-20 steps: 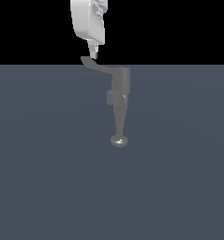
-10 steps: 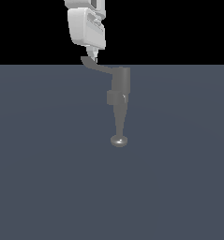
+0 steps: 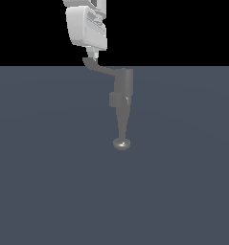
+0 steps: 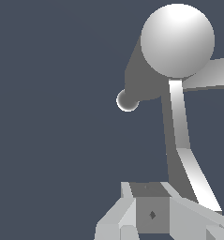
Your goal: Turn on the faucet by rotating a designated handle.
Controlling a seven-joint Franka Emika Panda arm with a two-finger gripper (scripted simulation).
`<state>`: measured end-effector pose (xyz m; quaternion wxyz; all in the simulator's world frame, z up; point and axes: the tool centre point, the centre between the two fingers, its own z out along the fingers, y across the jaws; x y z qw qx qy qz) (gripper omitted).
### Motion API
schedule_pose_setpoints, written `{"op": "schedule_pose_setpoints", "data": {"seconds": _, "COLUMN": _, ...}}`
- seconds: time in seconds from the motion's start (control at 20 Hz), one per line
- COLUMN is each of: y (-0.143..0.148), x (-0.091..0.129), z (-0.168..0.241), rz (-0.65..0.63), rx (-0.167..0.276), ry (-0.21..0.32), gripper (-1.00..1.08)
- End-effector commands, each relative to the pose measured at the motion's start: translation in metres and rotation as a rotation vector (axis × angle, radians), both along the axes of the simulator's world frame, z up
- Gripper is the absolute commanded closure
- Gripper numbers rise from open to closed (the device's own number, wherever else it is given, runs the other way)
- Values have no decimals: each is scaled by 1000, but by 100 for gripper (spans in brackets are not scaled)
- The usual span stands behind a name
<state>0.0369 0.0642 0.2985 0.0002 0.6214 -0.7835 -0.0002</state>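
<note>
Gripper [image 3: 91, 53] sits right atop the handle [image 3: 102, 70] tip, finger spread can't tell; handle prob. stiff, slick metal w/ faucet [image 3: 122, 103] fixed below-beside, so push near upturned tip for leverage.

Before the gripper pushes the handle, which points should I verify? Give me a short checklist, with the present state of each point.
1. Gripper is at the tip of the handle: ok, exterior view.
2. Fingertip actually touches the handle: cannot tell.
3. Jaws open or shut: cannot tell.
4. Faucet stands upright on the floor: ok.
5. Gripper is away from the spout knob: ok.
6. Handle is visible in the wrist view: ok.
</note>
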Motion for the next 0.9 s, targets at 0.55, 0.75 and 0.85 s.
{"op": "schedule_pose_setpoints", "data": {"seconds": 0.55, "y": 8, "x": -40, "z": 0, "rz": 0, "rx": 0, "ry": 0, "gripper": 108}}
{"op": "schedule_pose_setpoints", "data": {"seconds": 0.75, "y": 11, "x": -52, "z": 0, "rz": -1, "rx": 0, "ry": 0, "gripper": 108}}
{"op": "schedule_pose_setpoints", "data": {"seconds": 0.85, "y": 12, "x": -58, "z": 0, "rz": -1, "rx": 0, "ry": 0, "gripper": 108}}
